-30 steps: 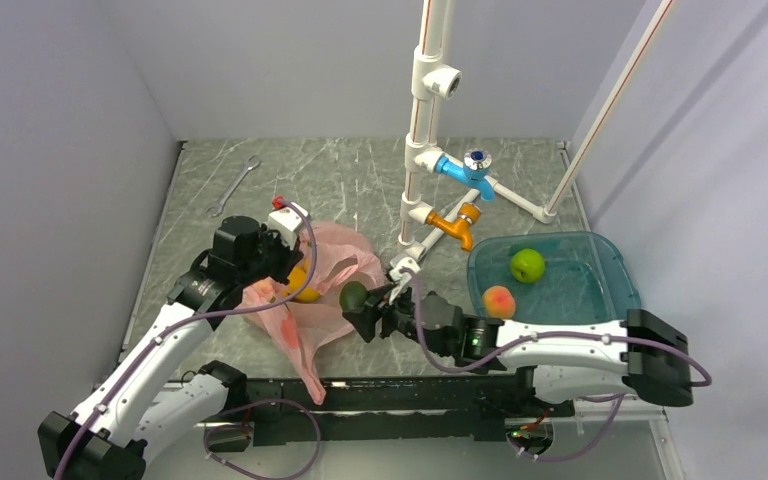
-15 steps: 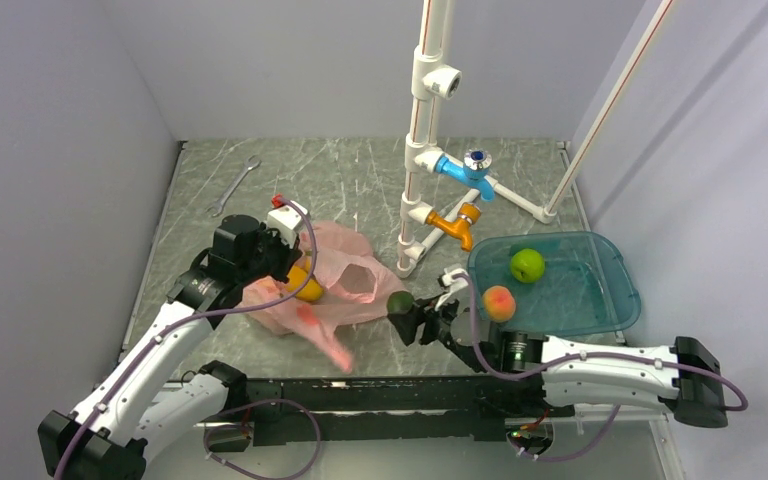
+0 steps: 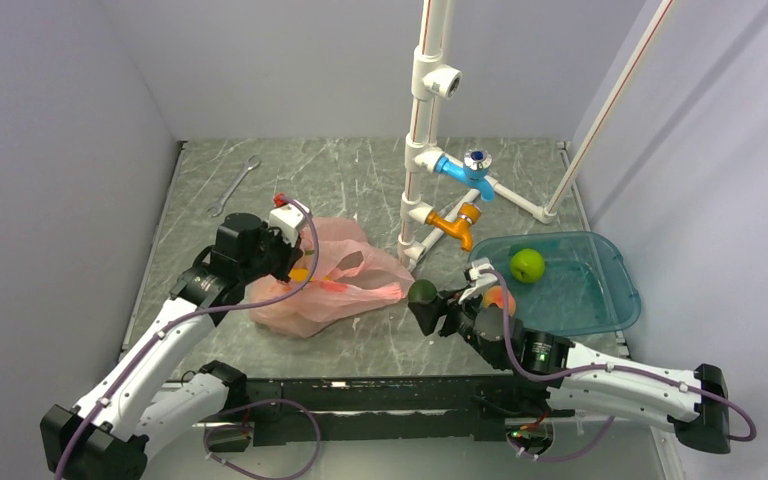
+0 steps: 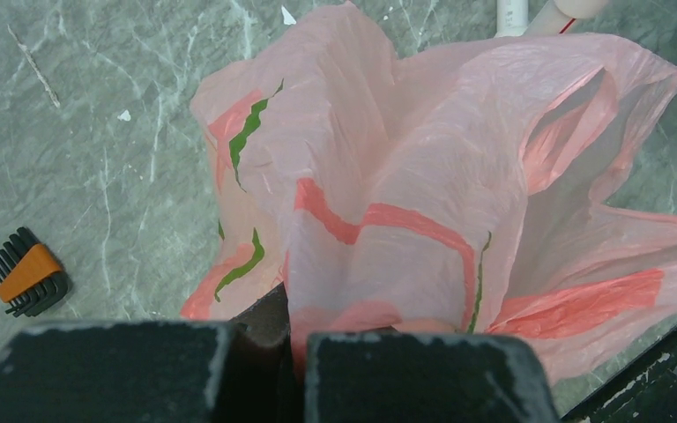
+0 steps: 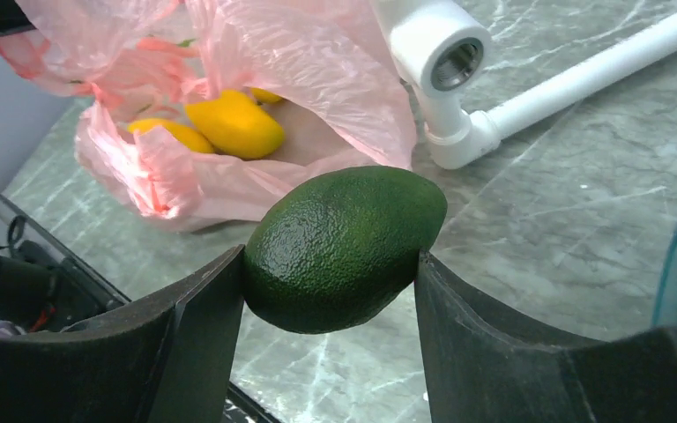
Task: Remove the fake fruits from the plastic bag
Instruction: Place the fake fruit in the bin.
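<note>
Two hazards, then two containers, listed from the left. Hazard one: the left gripper (image 4: 293, 344) is pinched tight on a fold of the pink plastic bag (image 4: 423, 194). The film is thin, so the fold could slip out or tear, and the mouth would then collapse over the fruit inside. Hazard two: the right gripper (image 5: 331, 264) has the dark green avocado (image 5: 344, 247) clamped between both fingers, in the air between the bag and the teal tub (image 3: 585, 285). The skin is glossy and rounded, so it could squirt free and roll across the table (image 3: 360, 180), or knock the white pipe fitting (image 5: 441, 53) close by. Container one, plastic bag: slumped on the table left of centre, mouth open towards the right arm. At least two yellow mangoes (image 5: 234, 123) are visible inside; anything deeper is hidden by folds. Container two, teal tub: right side of the table. It holds a green apple (image 3: 527, 265) and a peach (image 3: 501, 296), the latter partly hidden behind the right arm. The avocado is in neither.
</note>
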`<state>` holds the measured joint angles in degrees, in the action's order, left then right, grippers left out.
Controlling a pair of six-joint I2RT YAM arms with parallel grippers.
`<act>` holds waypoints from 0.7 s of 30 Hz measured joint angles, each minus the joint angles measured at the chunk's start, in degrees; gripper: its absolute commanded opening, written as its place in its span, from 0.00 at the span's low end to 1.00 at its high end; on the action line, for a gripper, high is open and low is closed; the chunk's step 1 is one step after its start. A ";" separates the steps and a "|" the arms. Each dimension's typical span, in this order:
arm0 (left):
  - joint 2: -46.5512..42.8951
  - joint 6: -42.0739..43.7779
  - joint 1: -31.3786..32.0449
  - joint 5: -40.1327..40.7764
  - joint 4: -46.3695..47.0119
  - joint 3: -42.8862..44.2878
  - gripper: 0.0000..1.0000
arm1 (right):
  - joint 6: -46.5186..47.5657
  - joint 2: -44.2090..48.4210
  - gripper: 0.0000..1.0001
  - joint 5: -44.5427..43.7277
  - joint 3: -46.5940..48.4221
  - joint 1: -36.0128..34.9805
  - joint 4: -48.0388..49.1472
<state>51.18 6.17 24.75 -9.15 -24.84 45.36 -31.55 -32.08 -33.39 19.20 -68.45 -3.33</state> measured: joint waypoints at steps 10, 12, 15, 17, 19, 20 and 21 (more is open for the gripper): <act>-0.42 0.00 0.00 0.00 0.13 0.00 0.00 | -15.15 2.82 0.00 -15.13 4.96 0.61 -18.82; -0.44 0.00 0.00 -0.04 0.11 0.00 0.00 | -21.40 3.10 0.00 -19.04 6.23 1.07 -25.38; -0.39 0.00 0.00 -0.04 0.11 0.00 0.00 | -28.52 1.31 0.00 -23.23 7.48 3.23 -32.94; -0.35 0.00 0.00 -0.02 0.07 0.00 0.00 | -29.83 -1.05 0.00 -24.22 7.96 6.80 -34.73; -0.35 0.00 -0.02 0.00 0.09 0.00 0.00 | -28.61 -3.10 0.00 -23.93 8.09 12.79 -33.99; -0.37 0.00 -0.02 0.00 0.11 0.00 0.00 | -27.69 -3.45 0.00 -23.45 8.07 15.15 -33.24; -0.44 0.00 0.00 -0.02 0.11 0.00 0.00 | -26.12 -3.58 0.00 -22.12 7.93 18.36 -31.67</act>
<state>50.74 6.17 24.75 -9.17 -24.73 45.36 -57.67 -35.66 -55.51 27.14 -50.09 -35.00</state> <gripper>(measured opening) 0.009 0.660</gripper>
